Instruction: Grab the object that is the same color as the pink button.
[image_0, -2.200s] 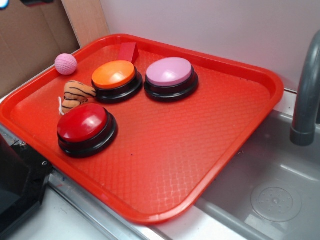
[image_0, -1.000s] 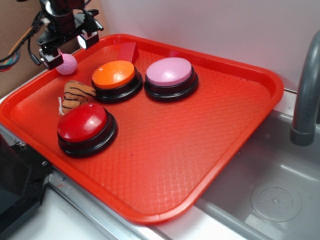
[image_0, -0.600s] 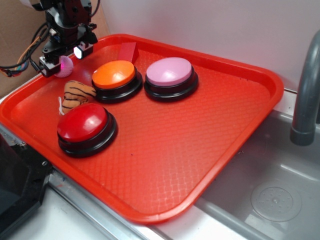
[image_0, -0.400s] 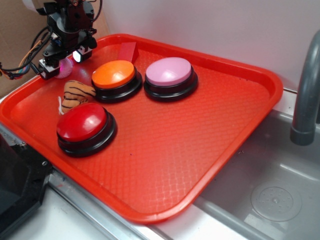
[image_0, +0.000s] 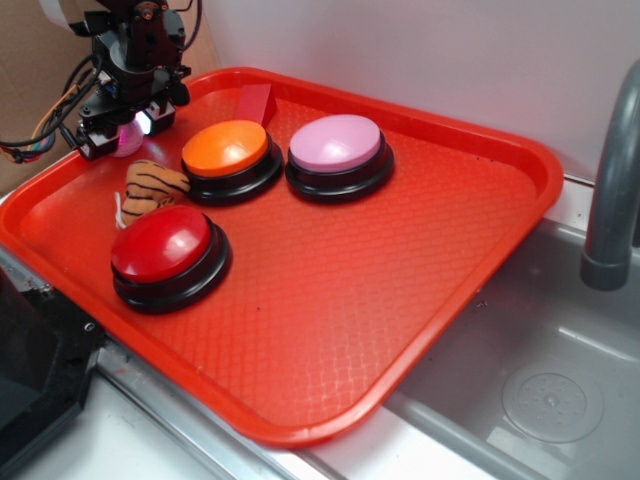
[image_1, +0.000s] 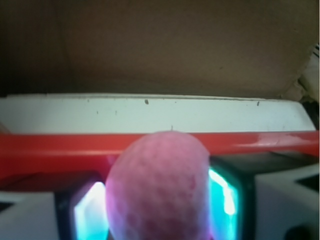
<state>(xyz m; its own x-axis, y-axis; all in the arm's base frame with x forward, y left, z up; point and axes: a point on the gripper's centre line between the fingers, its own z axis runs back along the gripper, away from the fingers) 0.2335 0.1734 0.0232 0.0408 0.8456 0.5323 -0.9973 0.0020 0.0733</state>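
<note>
I have the gripper (image_0: 122, 128) closed around the small pink ball (image_1: 159, 187) at the far left rim of the red tray (image_0: 400, 300), beyond the orange button (image_0: 225, 148). In the wrist view the ball fills the gap between both pads (image_1: 227, 192). Risk as I judge it: the round ball may squirt out on lifting if the hold sits off-centre, rolling toward the tiger-striped plush toy (image_0: 150, 187). The pink button (image_0: 335, 142) confirms the colour match.
</note>
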